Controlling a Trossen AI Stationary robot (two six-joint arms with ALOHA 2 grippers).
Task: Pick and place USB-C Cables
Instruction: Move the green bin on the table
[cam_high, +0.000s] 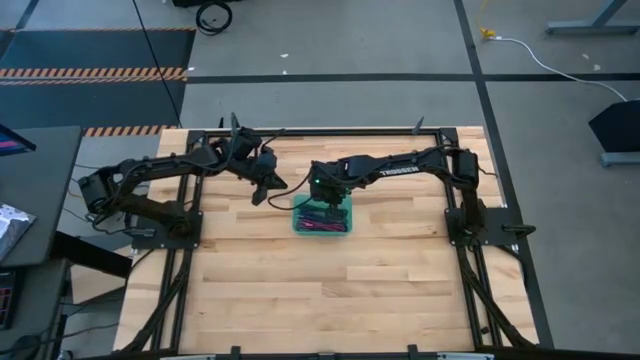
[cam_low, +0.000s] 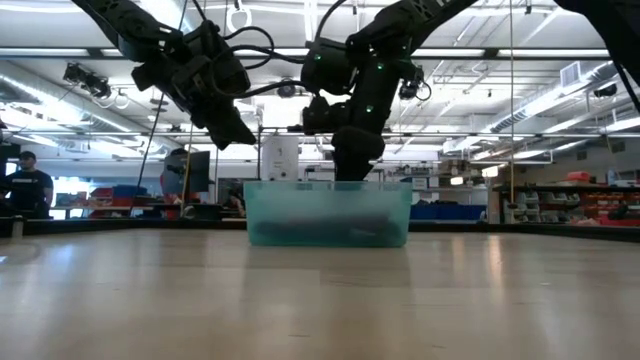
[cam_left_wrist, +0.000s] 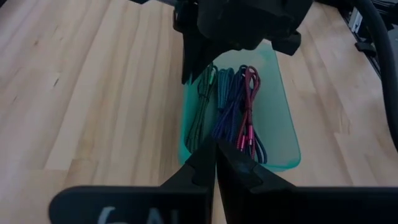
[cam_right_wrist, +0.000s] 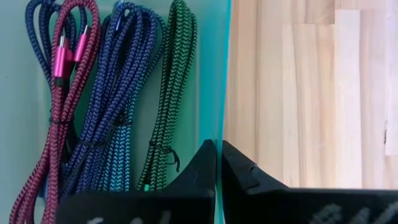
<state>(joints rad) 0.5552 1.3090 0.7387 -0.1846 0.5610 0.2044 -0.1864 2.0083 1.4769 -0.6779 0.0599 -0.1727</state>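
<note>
Several USB-C cables (cam_right_wrist: 118, 93) lie side by side in a teal-green tray (cam_high: 296, 222): maroon-magenta (cam_right_wrist: 62, 93), purple-blue, teal (cam_right_wrist: 115, 168) and dark green (cam_right_wrist: 171, 93), each bundled. My right gripper (cam_right_wrist: 217, 155) is shut and points steeply down over the tray's far part, its tips at the tray's long wall (cam_right_wrist: 217, 74) beside the dark green cable. My left gripper (cam_left_wrist: 216, 155) is shut with nothing in it. It hangs above the table left of the tray, slanting down toward it. My right gripper's shut fingertips (cam_right_wrist: 205, 158) stand at rim height at the tray's wall. They grip the wall. My left gripper touches nothing.
The tray (cam_low: 330, 215) stands near the middle of the wooden table (cam_high: 300, 290), toward its far side. Bare wood lies on all sides of it, widest toward the near edge. The two arms stand close together, the right gripper over the tray's far part and the left over bare table left of the tray.
</note>
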